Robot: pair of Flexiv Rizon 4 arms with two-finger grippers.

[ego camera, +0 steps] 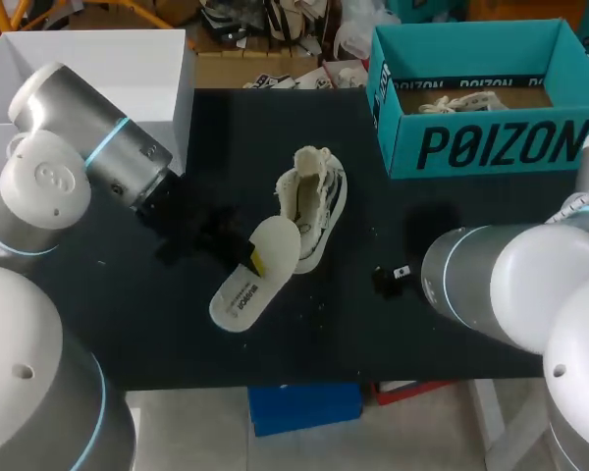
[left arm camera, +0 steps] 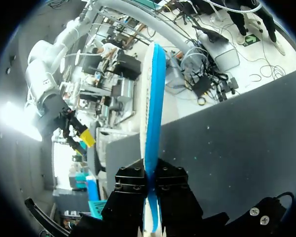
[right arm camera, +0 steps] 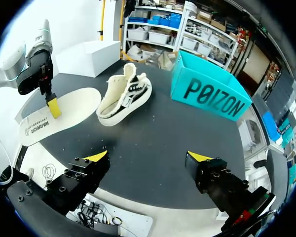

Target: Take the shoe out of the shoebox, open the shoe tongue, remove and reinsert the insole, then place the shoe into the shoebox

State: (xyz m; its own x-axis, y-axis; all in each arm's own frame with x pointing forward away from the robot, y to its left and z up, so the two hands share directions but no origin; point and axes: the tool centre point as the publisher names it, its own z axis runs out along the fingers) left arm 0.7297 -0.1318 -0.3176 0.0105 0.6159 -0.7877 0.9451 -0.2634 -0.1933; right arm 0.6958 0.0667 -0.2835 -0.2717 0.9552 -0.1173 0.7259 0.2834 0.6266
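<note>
The left hand (ego camera: 256,261) pinches the insole (ego camera: 238,294) toward the tabletop's (ego camera: 324,339) front edge. The shoe (ego camera: 314,201) sits mid-tabletop with bare room around it. The right hand (right arm camera: 148,158) gapes wide. The shoebox (ego camera: 491,147) is cut off at the far corner.

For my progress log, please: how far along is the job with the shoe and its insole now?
Done: the cream-and-black fabric shoe stands on the black table outside the teal cardboard shoebox, tongue apparently open. In hand: the left gripper holds the removed flat white insole beside the shoe; the right gripper is open and empty. Left: reinsert the insole, box the shoe.
</note>
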